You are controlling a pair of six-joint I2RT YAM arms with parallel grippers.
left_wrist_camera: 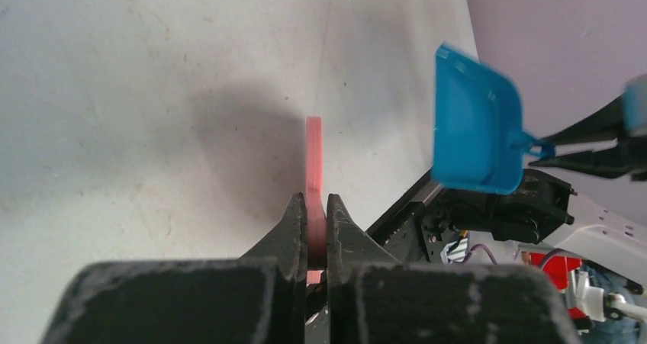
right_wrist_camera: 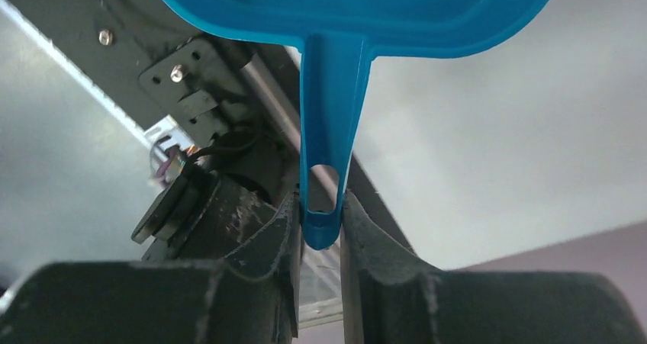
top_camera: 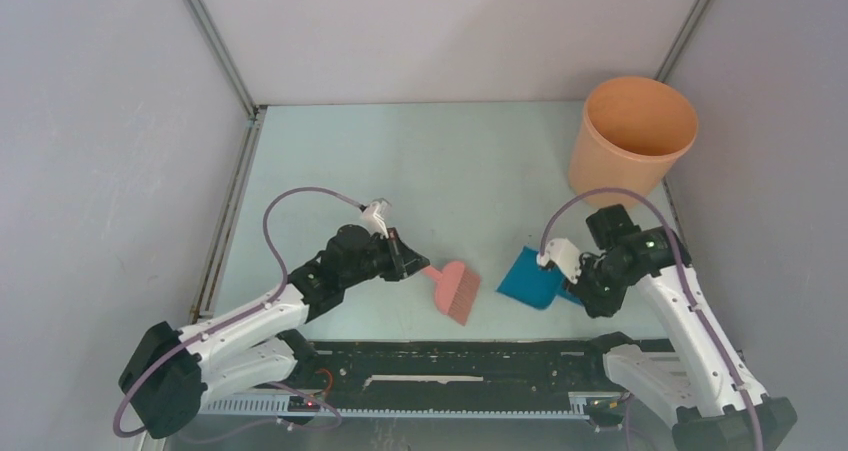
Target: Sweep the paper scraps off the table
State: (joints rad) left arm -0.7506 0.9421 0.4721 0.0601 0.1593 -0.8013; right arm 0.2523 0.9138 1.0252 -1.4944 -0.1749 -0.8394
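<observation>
No paper scraps show on the pale mint-green table in any view. My left gripper is shut on the handle of the pink hand brush, which lies low over the table's near middle; in the left wrist view the brush is edge-on between my fingers. My right gripper is shut on the handle of the blue dustpan, held off the table to the right of the brush. In the right wrist view the handle sits between my fingers.
An orange bucket stands at the back right corner. Grey walls close the table on the left, back and right. A black rail runs along the near edge between the arm bases.
</observation>
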